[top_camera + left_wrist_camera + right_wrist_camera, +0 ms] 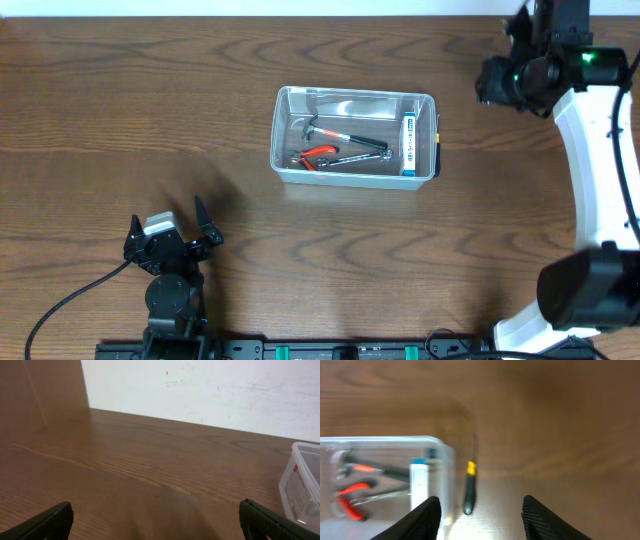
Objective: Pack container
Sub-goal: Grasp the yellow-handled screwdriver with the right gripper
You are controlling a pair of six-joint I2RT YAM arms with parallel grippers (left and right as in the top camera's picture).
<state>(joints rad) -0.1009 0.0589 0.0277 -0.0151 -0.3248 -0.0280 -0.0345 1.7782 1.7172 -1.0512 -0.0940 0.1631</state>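
Overhead: clear, round-cornered, rimmed container (350,178)

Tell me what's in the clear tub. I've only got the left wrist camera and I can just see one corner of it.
Observer: The container holds a hammer, red-handled pliers, a wrench and a blue-and-white box standing along its right end wall.
Operator: Anything lying outside it?
Observer: Yes. A slim black-handled tool with a yellow band, perhaps a screwdriver, lies on the table just outside that same end wall.
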